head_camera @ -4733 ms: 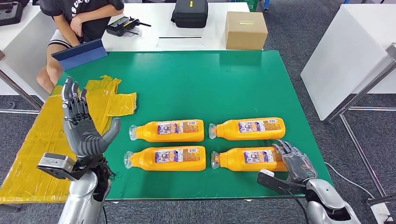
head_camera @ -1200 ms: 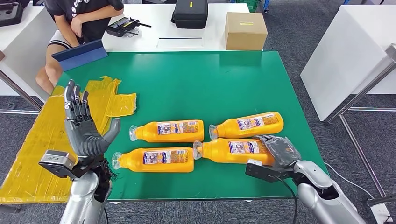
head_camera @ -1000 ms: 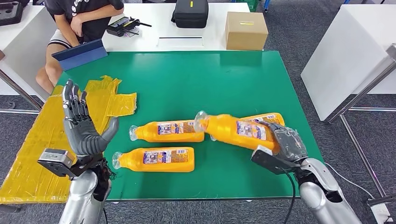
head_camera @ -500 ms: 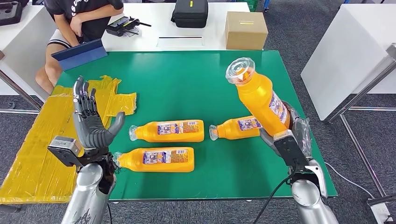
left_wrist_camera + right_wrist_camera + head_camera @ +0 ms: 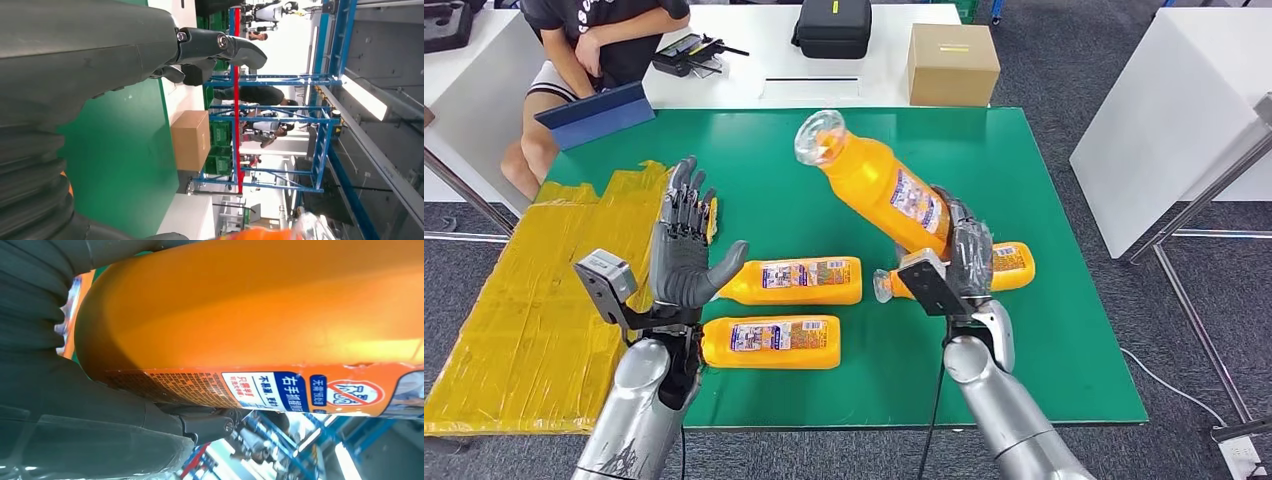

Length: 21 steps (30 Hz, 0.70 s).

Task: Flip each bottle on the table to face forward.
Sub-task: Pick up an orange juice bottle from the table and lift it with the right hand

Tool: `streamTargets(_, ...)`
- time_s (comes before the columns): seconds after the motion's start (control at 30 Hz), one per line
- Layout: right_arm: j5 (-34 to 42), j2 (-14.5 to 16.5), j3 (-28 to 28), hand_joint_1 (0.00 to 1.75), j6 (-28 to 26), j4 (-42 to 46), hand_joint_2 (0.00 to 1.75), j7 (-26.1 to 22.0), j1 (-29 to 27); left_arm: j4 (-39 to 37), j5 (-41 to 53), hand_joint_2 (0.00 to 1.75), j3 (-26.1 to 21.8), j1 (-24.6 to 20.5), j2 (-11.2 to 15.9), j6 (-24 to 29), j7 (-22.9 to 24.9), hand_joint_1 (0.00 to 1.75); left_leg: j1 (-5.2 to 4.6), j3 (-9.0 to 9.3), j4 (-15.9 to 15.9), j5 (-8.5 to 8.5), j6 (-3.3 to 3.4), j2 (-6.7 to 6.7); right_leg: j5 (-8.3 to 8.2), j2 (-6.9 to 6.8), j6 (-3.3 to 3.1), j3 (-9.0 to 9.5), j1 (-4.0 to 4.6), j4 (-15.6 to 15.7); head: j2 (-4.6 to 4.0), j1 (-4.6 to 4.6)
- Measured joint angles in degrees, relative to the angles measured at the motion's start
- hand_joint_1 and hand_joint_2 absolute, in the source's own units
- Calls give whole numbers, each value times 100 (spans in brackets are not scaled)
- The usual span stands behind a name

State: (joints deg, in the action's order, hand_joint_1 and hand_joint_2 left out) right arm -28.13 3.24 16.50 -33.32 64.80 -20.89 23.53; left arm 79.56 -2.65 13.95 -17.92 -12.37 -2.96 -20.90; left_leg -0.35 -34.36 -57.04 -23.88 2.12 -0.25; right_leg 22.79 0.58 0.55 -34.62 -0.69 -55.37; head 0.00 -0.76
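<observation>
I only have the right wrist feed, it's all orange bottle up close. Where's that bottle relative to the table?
Observer: The right hand holds the lifted bottle in the air above the green table, tilted, with its clear cap end up and away from the robot.
Operator: How many bottles are lying down on the table?
Observer: Three lie on their sides: the front-left bottle, the middle bottle and the right bottle, partly behind the right hand.
Operator: What's the other hand doing?
Observer: The left hand is raised over the table's left part, fingers spread, holding nothing.
</observation>
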Motion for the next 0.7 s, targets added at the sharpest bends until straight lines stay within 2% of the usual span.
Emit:
streamTargets(0.1, 31, 170, 164, 175, -158, -412, 175, -204, 248, 1, -125, 175, 126, -51, 2, -226, 198, 0, 0, -11, 1, 0, 0, 4, 0, 4, 0, -2, 10, -2, 0, -2)
streamTargets(0.3, -197, 763, 438, 175, -567, -1471, 175, -371, 1011, 0, -546, 175, 480, -281, -3, -428, 597, 0, -2, -11, 0, 3, 0, 16, -3, 13, 2, -9, 13, -2, 0, -1)
streamTargets(0.5, -476, 1280, 534, 175, -592, -2253, 175, -364, 1613, -12, -758, 175, 591, -470, -4, -364, 637, 0, -2, -11, 0, 5, -1, 14, -3, 12, 2, -10, 13, -3, 0, -1)
streamTargets(0.7, -480, 1523, 535, 175, -637, -2603, 175, -405, 1845, -39, -841, 175, 607, -551, -3, -363, 641, 0, -3, -15, 0, 4, -1, 8, -2, 11, 2, -11, 13, -3, 0, -2)
